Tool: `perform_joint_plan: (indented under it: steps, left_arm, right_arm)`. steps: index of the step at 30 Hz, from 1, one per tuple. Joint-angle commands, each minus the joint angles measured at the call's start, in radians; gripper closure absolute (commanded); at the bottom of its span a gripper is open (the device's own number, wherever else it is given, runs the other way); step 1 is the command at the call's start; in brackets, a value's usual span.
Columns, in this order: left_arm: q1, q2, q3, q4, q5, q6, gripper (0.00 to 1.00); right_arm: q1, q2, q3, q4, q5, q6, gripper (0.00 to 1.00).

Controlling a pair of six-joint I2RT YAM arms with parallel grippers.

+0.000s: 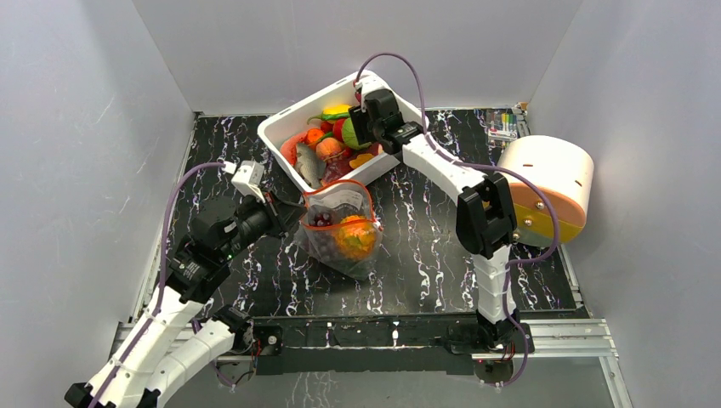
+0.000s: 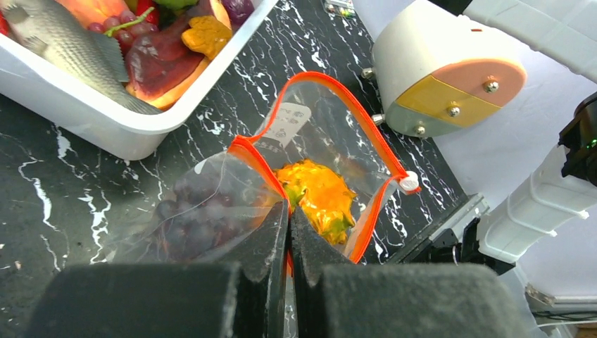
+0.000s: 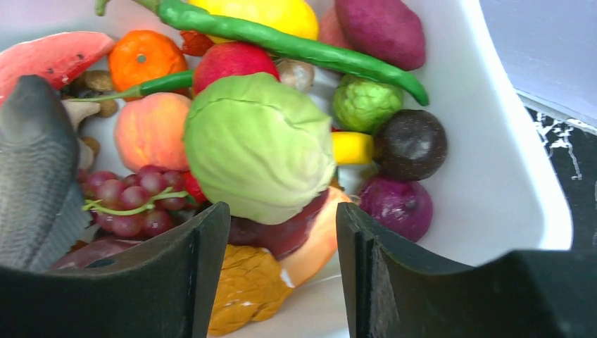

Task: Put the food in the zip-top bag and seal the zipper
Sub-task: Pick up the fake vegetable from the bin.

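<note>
Currently: left pinches bag mouth, right hangs open over tub

Top view, left to right. Left gripper [image 2: 290, 208] comes in from 9 o'clock of the zip-top bag [image 1: 349, 197], fingers clenched on the near mouth edge, right on the zipper [image 2: 245, 148]. The bag lies mid-table [image 1: 425, 255] with its mouth gaping toward 12 o'clock. The zipper is unsealed and its white slider tab [image 2: 409, 183] is parked at the far end of the strip.

Inside the bag: purple grapes [image 2: 193, 218] on the 9 o'clock side, spiky orange pineapple [image 2: 320, 197] on the 3 o'clock side, the two touching or nearly so.

White tub [image 1: 281, 127] sits at 12 o'clock of the bag, just beside its mouth, and is packed with toy food. Right gripper [image 3: 281, 211] hangs over the tub, jaws apart and nothing clamped. Green cabbage [image 3: 260, 148] is directly below the gap, with a grey fish [image 3: 35, 162] at its 9 o'clock.

White drum with an orange-yellow face [image 1: 548, 183] is at 3 o'clock of the bag, well apart, at the table's edge.
</note>
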Motion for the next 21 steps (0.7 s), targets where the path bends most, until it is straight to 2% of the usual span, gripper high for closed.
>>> perform_joint_plan:
  steps: [1,6,16,18,21]
  left_arm:
    - [-0.004,-0.039,0.066,-0.019,-0.06,0.041,1.0]
    - [-0.003,-0.056,0.068,-0.041,-0.087,0.057,1.0]
    - [-0.003,-0.073,0.052,-0.04,-0.092,0.057,1.0]
    - [-0.004,-0.07,0.052,-0.038,-0.088,0.055,1.0]
    - [-0.004,-0.054,0.055,-0.03,-0.081,0.066,1.0]
  right_arm:
    - [-0.055,0.003,0.078,-0.03,-0.037,-0.08,0.46]
    - [-0.083,0.013,0.085,-0.042,-0.04,-0.113,0.47]
    - [-0.114,0.136,0.193,-0.048,0.147,-0.073,0.48]
    - [-0.122,0.167,0.225,-0.049,0.148,-0.06,0.45]
    - [-0.136,0.28,0.321,-0.036,0.139,-0.029,0.21]
